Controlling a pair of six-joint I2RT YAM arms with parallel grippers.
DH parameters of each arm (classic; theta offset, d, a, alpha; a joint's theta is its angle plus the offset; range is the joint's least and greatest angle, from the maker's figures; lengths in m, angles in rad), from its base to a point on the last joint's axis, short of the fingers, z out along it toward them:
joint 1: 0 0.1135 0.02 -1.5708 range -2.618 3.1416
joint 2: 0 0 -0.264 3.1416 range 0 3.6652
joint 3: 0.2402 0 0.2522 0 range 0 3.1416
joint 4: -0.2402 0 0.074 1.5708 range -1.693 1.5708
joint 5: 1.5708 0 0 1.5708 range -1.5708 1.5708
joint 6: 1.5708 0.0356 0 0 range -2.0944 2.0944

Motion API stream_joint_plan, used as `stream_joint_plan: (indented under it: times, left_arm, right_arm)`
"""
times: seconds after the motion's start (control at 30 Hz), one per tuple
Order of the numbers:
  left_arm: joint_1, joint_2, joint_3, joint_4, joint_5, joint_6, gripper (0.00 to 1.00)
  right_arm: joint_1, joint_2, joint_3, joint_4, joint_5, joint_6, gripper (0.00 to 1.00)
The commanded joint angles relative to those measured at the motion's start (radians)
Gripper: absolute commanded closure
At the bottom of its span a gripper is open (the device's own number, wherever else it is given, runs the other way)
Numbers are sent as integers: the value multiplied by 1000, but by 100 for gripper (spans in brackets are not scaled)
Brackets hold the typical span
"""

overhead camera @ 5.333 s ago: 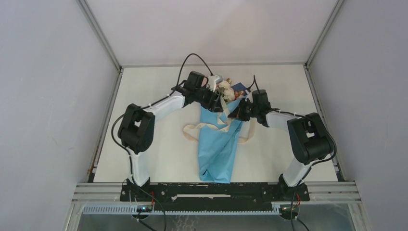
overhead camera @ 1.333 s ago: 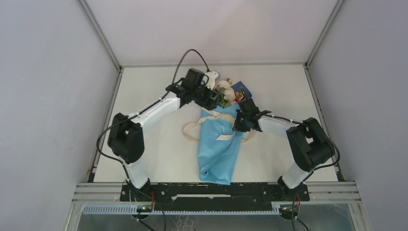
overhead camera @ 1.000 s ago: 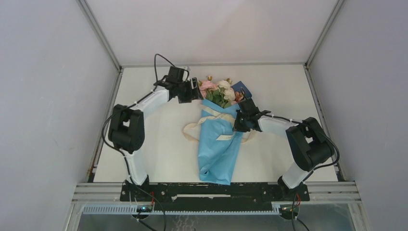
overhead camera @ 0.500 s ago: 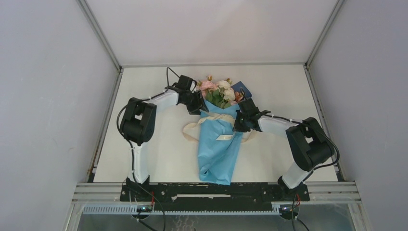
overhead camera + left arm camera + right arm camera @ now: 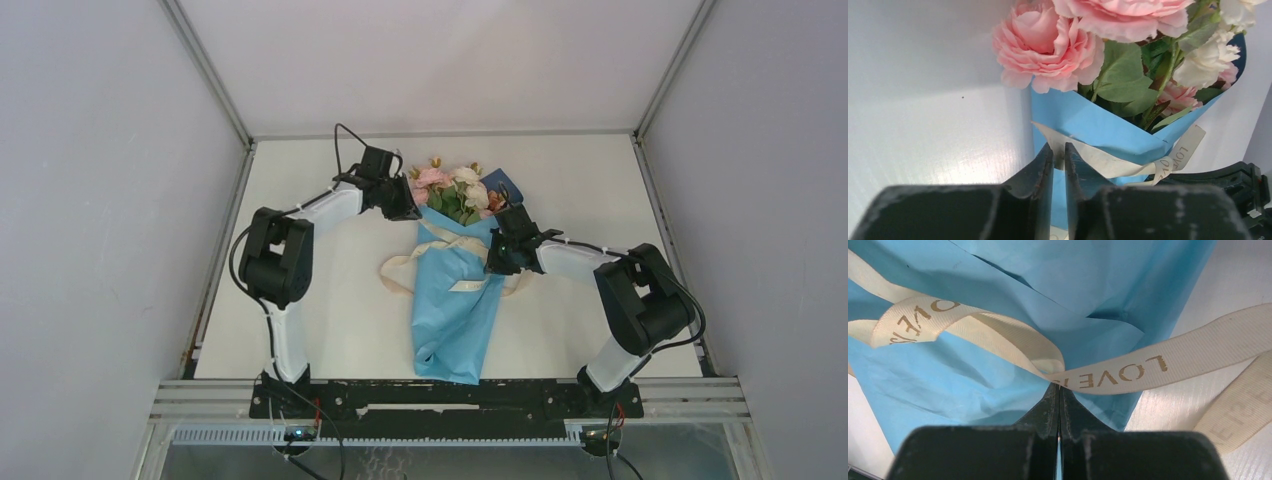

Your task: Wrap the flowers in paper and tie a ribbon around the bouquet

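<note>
The bouquet (image 5: 455, 300) lies mid-table, a cone of blue paper (image 5: 1088, 122) with its tip toward the arms. Pink and cream flowers (image 5: 455, 190) fill its far end. A cream ribbon (image 5: 398, 272) printed "LOVE" crosses the cone and loops out on both sides. My left gripper (image 5: 405, 208) is at the cone's upper left edge. In the left wrist view its jaws (image 5: 1058, 150) stand closed to a narrow gap, pinching a fold of ribbon (image 5: 1108, 162). My right gripper (image 5: 492, 258) is on the cone's right edge, shut on the ribbon (image 5: 1128, 371) where two strands cross.
The white table (image 5: 300, 320) is boxed in by grey walls with metal posts at the back corners. A black cable (image 5: 345, 135) arches above the left wrist. Loose ribbon loops lie on the table at both sides of the cone.
The left arm left the flowers, swung out to the left, then came back to the cone's upper left edge, and its jaws narrowed onto the ribbon. The right gripper moved lower and closed again on the ribbon.
</note>
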Motion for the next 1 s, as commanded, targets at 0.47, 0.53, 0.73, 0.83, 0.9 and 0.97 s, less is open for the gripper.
stream_joint_plan:
  times: [0.47, 0.53, 0.73, 0.83, 0.9, 0.97]
  left_arm:
    - [1, -110, -59, 58, 38, 116, 100]
    - [0, -132, -74, 55, 58, 155, 100]
    - [-1, -248, -170, 59, 92, 307, 100]
    - [-13, -256, -181, 61, 109, 328, 100]
    - [-24, -263, -186, 61, 118, 335, 100]
    - [-36, -282, -202, 65, 111, 349, 100]
  right_arm:
    - [-17, -43, 34, -15, -124, -100, 100]
    - [-15, -72, 34, -31, -192, -120, 100]
    - [13, -205, 34, -124, -290, -176, 100]
    - [11, -205, 38, -112, -297, -162, 100]
    - [13, -186, 63, -118, -306, -157, 100]
    - [28, -187, 83, -124, -317, -163, 100]
